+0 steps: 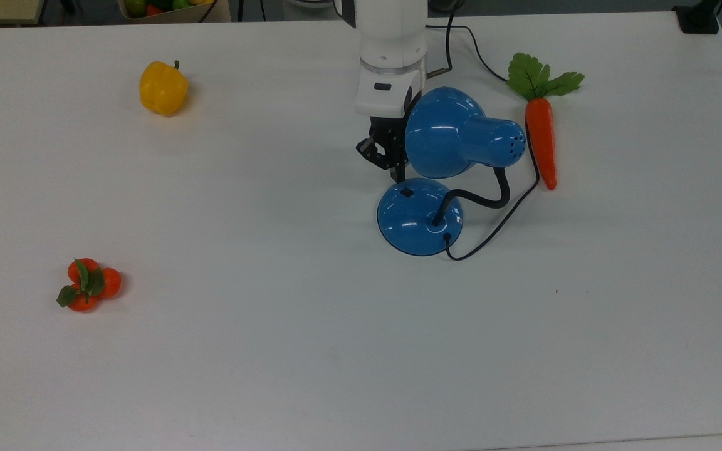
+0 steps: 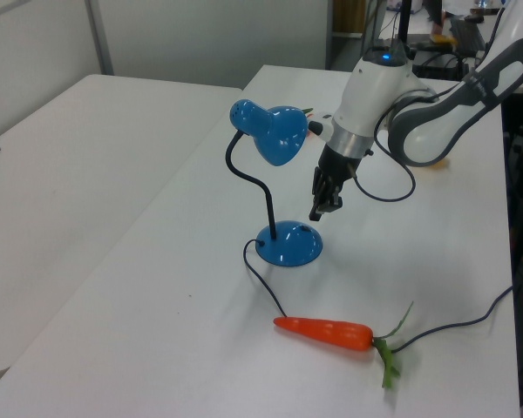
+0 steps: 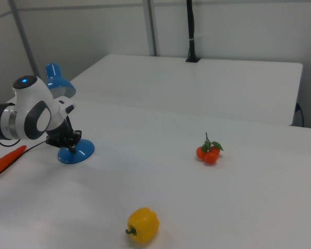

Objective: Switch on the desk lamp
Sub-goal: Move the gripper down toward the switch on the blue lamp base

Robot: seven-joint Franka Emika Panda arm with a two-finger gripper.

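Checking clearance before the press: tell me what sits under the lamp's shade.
In the left view, the gripper hangs beside and below the shade, just above the blue base. In the top view the shade covers part of the gripper and the table under it.

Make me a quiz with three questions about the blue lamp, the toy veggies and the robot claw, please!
1. Where is the claw?
A. Just above the small black switch on the round blue lamp base
B. Over the yellow plastic pepper
C. Beside the cluster of small orange fruits

2. How many orange toy carrots with green leaves lie on the white table?
A. One
B. Two
C. Three

3. Which way is the glossy blue bell-shaped lamp shade facing?
A. Straight up
B. Tilted down toward the table
C. Lying on the table

Answers: 1 A, the top view shows its tip at the switch. 2 A, a single carrot lies by the cord. 3 B, the left view shows its opening angled down.
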